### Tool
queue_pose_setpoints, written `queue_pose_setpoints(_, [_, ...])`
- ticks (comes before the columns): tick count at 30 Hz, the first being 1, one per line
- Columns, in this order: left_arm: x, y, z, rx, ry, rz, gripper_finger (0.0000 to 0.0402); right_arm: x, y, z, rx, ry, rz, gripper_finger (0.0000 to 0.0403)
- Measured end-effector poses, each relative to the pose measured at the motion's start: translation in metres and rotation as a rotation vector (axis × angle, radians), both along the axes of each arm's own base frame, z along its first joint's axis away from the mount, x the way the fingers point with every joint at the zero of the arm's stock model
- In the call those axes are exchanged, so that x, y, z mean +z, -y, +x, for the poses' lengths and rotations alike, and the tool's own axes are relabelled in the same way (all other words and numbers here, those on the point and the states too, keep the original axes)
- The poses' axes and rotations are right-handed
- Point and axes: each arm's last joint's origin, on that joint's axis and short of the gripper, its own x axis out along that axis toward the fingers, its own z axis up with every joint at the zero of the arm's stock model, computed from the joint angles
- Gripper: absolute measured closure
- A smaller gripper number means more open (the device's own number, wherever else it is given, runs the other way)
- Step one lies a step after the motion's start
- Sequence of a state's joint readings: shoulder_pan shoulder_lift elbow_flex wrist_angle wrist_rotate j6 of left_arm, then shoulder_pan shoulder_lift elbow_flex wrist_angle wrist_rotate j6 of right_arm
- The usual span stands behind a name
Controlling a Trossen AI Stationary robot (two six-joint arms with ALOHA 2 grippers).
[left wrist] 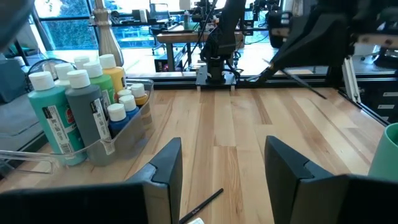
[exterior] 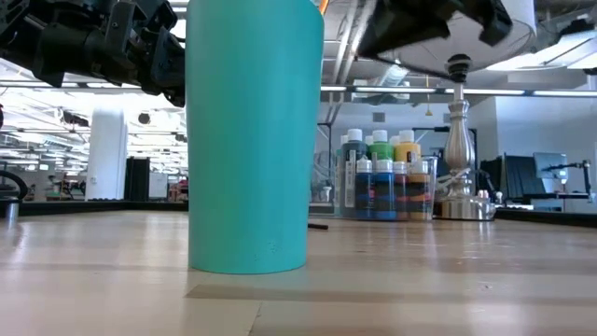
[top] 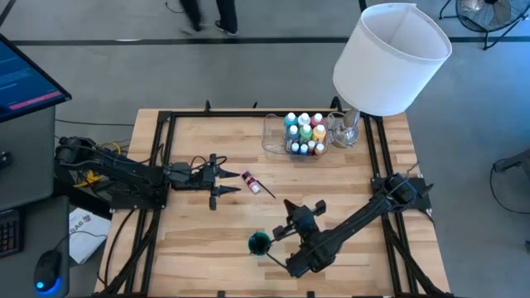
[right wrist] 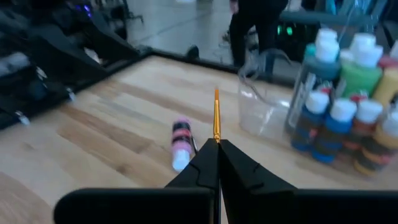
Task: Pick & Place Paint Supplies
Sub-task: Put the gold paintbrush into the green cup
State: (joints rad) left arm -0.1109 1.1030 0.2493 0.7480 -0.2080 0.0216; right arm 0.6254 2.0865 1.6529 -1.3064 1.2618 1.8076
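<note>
Teal cup (top: 259, 242) sits at the near edge of the table (top: 190, 248), right in front of the low camera, upright, nothing visible in it from here. Just behind it the right gripper (right wrist: 217, 144) hovers mid-table — jaws pinched fully together on a thin brush (right wrist: 216, 115), orange ferrule end poking out ahead of the fingertips. Step in hand looks like carrying that brush to the cup; to do it well, bring the tip over the cup mouth, tilt the brush near vertical, lower until the end is inside the rim, then release so it doesn't bounce off. Left gripper (top: 225, 178) waits at mid-left, fingers about half apart, holding nothing. Between the two arms a pink bottle (top: 250, 180) lies on its side, with another dark brush (top: 267, 191) just beside it on the wood — both not yet placed. Far side: clear tray (top: 277, 136) with upright white-capped paint bottles (top: 304, 132), teal, grey, green, yellow, blue among them. White lampshade (top: 389, 58) stands at far right, next to the tray.
</note>
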Motion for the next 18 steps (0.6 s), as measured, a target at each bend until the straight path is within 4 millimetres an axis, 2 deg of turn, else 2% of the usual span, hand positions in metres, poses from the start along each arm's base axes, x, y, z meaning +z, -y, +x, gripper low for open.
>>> queue_pose_setpoints(7, [0.0,0.0,0.0,-0.001,-0.001,0.003,0.028,0.016,-0.006,0.004,0.043,0.024,-0.085,0.0403])
queue_pose_setpoints(18, [-0.003,0.0,0.002,0.005,-0.013,0.006,0.028,0.022,-0.02,-0.003,0.102,0.151,-0.238,0.0403])
